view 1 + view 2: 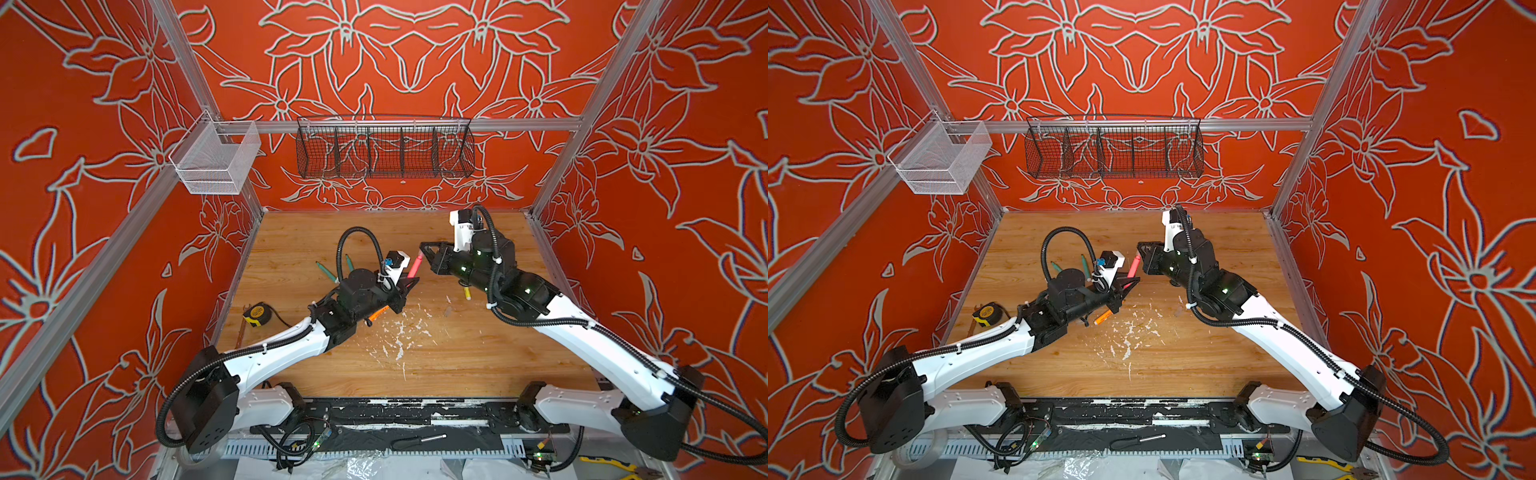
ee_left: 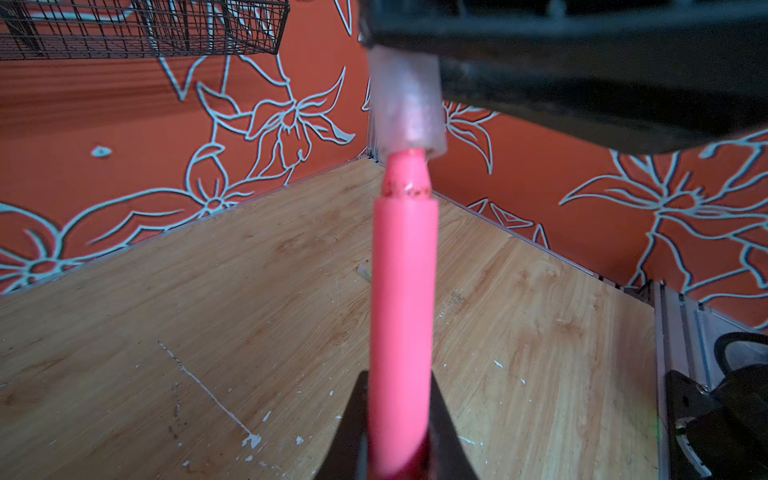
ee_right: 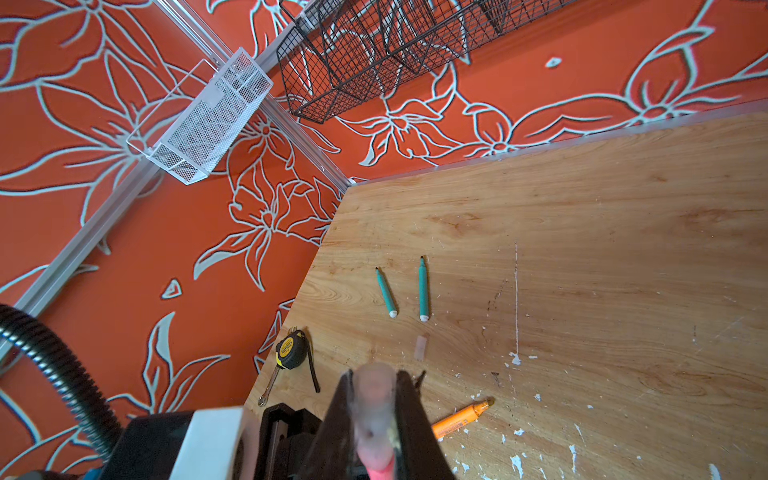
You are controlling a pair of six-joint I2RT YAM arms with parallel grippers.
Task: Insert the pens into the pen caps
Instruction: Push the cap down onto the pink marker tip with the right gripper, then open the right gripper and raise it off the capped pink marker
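Pink pen [image 2: 403,291], clamped in the left gripper [image 2: 397,386] above the wooden table [image 1: 457,365], sits tip-first at the mouth of the clear cap [image 2: 405,104] pinched tight in the right gripper [image 3: 376,378]; insertion looks barely begun, next wants a straight, aligned push.

This looks like a robotics lab test cell. Aluminium frame rails [image 1: 519,124] and printed orange floral panels [image 1: 415,62] box in a paint-flecked wooden bench [image 1: 457,353]. The left arm [image 1: 282,349] and right arm [image 1: 602,349] are mounted along its front edge, above exposed wiring and circuit boards [image 1: 320,440]. A tape measure [image 1: 257,312], a screwdriver [image 1: 419,441] and what may be pliers [image 1: 623,467] lie about.
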